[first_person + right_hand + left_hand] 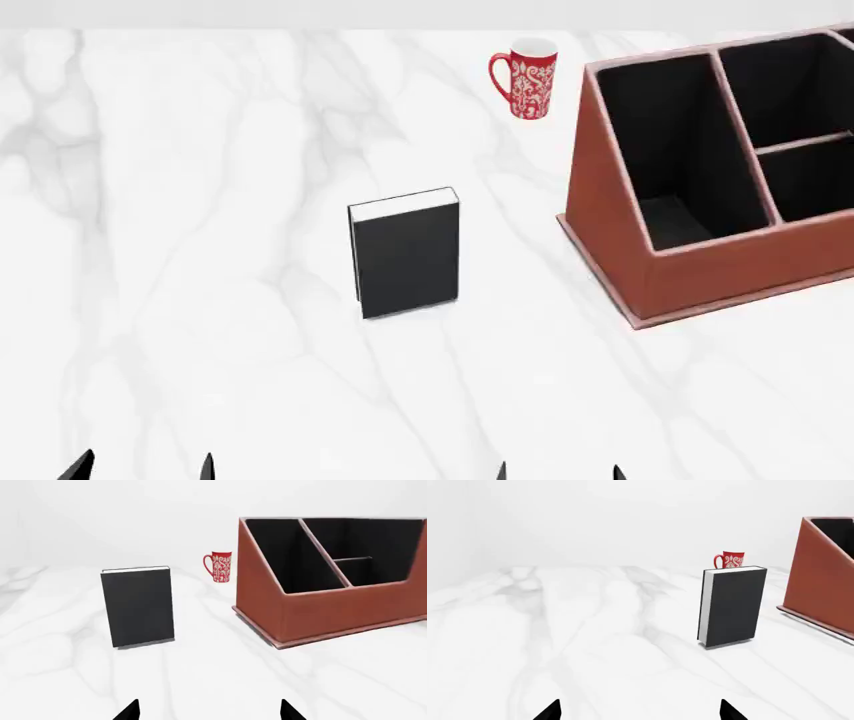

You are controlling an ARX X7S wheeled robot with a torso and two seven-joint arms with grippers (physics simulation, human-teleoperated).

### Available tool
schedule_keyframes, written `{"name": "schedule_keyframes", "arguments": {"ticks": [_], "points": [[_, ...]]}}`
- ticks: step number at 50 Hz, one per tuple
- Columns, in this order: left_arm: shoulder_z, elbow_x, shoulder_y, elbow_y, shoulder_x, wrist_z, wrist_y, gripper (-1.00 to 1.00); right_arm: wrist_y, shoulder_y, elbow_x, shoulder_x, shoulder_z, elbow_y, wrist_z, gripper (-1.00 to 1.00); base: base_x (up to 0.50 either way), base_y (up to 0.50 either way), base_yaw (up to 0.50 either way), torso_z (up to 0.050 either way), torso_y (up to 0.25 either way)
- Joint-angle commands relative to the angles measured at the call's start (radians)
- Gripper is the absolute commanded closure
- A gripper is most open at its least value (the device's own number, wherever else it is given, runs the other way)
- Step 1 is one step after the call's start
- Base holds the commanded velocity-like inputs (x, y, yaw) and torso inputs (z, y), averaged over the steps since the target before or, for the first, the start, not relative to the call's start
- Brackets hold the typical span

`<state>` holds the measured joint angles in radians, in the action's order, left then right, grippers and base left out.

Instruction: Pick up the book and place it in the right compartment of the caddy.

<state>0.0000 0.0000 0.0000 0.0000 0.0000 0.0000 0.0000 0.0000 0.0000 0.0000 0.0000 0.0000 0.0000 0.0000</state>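
Observation:
The black book [406, 256] with white page edges stands upright on the white marble table, also in the left wrist view [732, 606] and the right wrist view [138, 606]. The reddish-brown caddy [607, 180] with black compartments stands to its right, also in the right wrist view [263, 580] and at the edge of the left wrist view [820, 580]. My left gripper [143, 468] and right gripper [558, 472] are open and empty at the near edge, well short of the book. Only their fingertips show in the wrist views [640, 711] [209, 711].
A red patterned mug [526, 78] stands at the back, behind the book and left of the caddy, also in the wrist views [730, 560] [218, 566]. The marble table [200, 250] stretches wide to the left.

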Motion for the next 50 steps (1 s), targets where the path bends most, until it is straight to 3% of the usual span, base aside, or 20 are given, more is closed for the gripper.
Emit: {"name": "schedule_keyframes", "arguments": {"ticks": [1,14,39,50], "points": [[0.020,-0.008,-0.002,-0.010,-0.016,-0.024,0.004,-1.00,0.036,-0.001,0.036,0.015,-0.015,-0.025,0.011,-1.00,0.00,0.00,0.00,0.000,0.000],[0.057,-0.048,-0.003,-0.010,-0.052,-0.067,-0.005,-1.00,0.063,-0.002,0.080,0.054,-0.056,-0.049,0.040,-1.00,0.00,0.00,0.00,0.000,0.000],[0.097,-0.084,-0.010,-0.027,-0.083,-0.101,0.004,-1.00,0.086,0.001,0.129,0.089,-0.089,-0.066,0.067,-1.00,0.00,-0.50,0.00,0.000,0.000],[0.098,-0.100,0.001,0.001,-0.102,-0.123,-0.005,-1.00,0.098,0.021,0.120,0.099,-0.105,-0.047,0.102,-1.00,0.00,0.00,0.00,0.000,0.000]]}}
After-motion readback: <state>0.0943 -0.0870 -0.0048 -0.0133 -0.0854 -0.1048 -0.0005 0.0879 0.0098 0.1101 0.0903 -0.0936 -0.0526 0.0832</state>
